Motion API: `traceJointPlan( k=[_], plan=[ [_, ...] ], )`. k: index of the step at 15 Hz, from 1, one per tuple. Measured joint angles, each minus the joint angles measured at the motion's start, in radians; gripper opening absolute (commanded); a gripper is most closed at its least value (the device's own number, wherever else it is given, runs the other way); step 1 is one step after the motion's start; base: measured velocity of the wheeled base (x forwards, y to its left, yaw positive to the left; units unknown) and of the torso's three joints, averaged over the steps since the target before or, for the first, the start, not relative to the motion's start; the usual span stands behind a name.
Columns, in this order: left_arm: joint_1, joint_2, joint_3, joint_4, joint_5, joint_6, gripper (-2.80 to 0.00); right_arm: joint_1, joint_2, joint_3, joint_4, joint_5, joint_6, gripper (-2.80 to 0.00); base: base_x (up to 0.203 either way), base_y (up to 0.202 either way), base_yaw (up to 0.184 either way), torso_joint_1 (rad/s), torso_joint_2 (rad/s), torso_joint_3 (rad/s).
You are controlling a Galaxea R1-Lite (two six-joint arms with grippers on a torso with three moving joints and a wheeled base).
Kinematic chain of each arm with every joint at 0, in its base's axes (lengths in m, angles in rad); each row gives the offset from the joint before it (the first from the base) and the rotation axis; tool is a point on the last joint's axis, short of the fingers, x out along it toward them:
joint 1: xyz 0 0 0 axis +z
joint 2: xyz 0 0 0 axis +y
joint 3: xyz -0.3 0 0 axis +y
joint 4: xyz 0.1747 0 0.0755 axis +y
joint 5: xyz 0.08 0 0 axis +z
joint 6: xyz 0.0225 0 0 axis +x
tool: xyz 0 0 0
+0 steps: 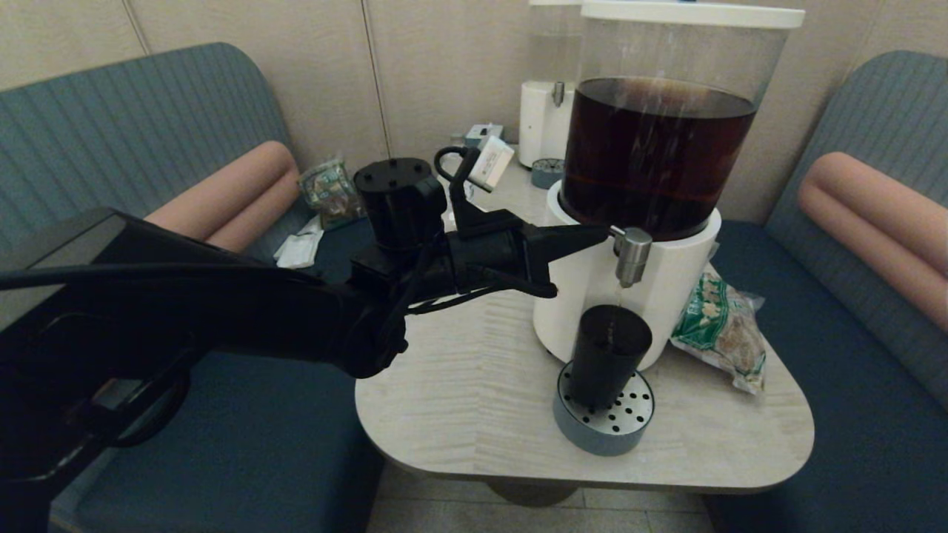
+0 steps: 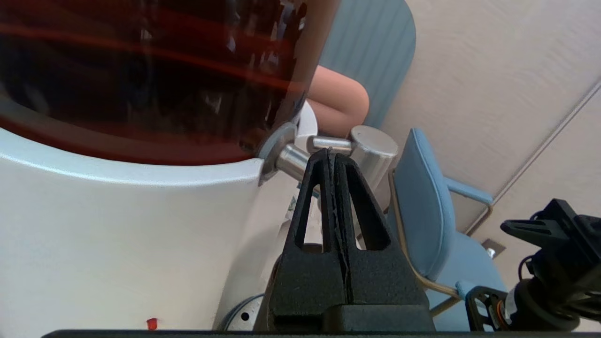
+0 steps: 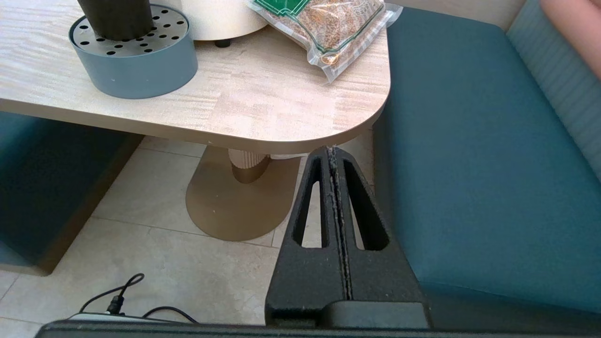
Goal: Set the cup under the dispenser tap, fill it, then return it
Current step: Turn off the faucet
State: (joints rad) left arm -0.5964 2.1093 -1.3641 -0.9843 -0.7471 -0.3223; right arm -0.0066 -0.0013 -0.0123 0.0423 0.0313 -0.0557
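Observation:
The dark cup [image 1: 609,355] stands upright on the round perforated drip tray [image 1: 603,414], directly under the steel dispenser tap [image 1: 633,255] of the white-based dispenser [image 1: 659,296] with dark brown drink. A thin stream seems to run from the tap into the cup. My left gripper [image 1: 601,234] is shut and empty, its tips pressed against the tap's short steel lever [image 2: 328,142] beside the tap [image 2: 373,151]. My left gripper [image 2: 330,151] holds nothing. My right gripper [image 3: 332,150] is shut, parked low beside the table's near right corner; there the cup's base [image 3: 115,16] shows on the tray [image 3: 136,61].
A sealed snack bag [image 1: 722,326] lies right of the dispenser base, near the table edge [image 1: 592,481]. A second white dispenser [image 1: 544,111] with a colourless tank stands at the back. Blue benches flank the table; small packets lie on the left seat [image 1: 329,192].

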Motion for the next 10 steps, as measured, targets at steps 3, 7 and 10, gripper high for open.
traceJointPlan(
  k=[3, 7, 10],
  plan=[
    [-0.012, 0.014, -0.035, 0.016, 0.013, -0.001, -2.80, 0.000, 0.000, 0.000, 0.000, 0.000, 0.000, -2.80, 0.000, 0.000, 0.000, 0.000, 0.00, 0.000],
    [-0.021, 0.030, -0.074, 0.032, 0.015, -0.001, -2.80, 0.000, 0.000, 0.000, 0.000, 0.000, -0.001, -2.80, 0.000, 0.000, 0.000, 0.000, 0.00, 0.000],
    [-0.025, 0.040, -0.103, 0.055, 0.016, 0.000, -2.80, 0.000, 0.000, 0.000, 0.000, 0.000, 0.000, -2.80, 0.000, 0.000, 0.000, 0.000, 0.00, 0.000]
  ],
)
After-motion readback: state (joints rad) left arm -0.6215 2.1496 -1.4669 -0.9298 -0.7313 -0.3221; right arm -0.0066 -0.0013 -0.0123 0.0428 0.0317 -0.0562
